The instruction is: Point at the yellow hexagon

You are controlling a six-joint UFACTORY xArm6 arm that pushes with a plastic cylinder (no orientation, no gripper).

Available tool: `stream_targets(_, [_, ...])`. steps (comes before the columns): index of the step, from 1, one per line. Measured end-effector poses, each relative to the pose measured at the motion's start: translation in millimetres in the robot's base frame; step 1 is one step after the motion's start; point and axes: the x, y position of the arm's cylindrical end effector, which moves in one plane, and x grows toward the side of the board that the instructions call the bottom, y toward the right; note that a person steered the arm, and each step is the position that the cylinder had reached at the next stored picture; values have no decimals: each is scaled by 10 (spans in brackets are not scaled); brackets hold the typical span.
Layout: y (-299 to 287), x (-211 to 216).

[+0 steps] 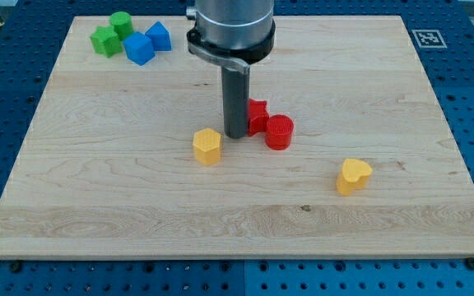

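The bare tool tip (236,136), holding nothing, should be slid gently down-left to the nearby yellow plastic hexagon block (207,146), not dragging the red blocks (257,116) touching its right.

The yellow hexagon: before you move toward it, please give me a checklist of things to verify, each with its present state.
1. Target in view: the yellow hexagon stands in full sight on the wooden board. Ok.
2. My tip located: my tip is just to the view's right of the hexagon and slightly above it. Ok.
3. Path free: nothing lies between my tip and the hexagon. Ok.
4. Right target: the other yellow block, a heart shape, sits far to the view's right. Ok.
5. Neighbours: two red blocks lie close at my tip's right; whether they touch it, cannot tell.
6. Green blocks and blue blocks sit far off at the view's top left. Ok.
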Motion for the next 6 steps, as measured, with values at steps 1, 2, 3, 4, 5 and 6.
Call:
stream_targets(1, [180,-171])
stream_targets(2, [199,-204])
stream_targets(3, [-148,-229])
stream_targets(4, [-495,-76])
stream_targets(5, [-388,-36])
stream_targets(6, [73,-30])
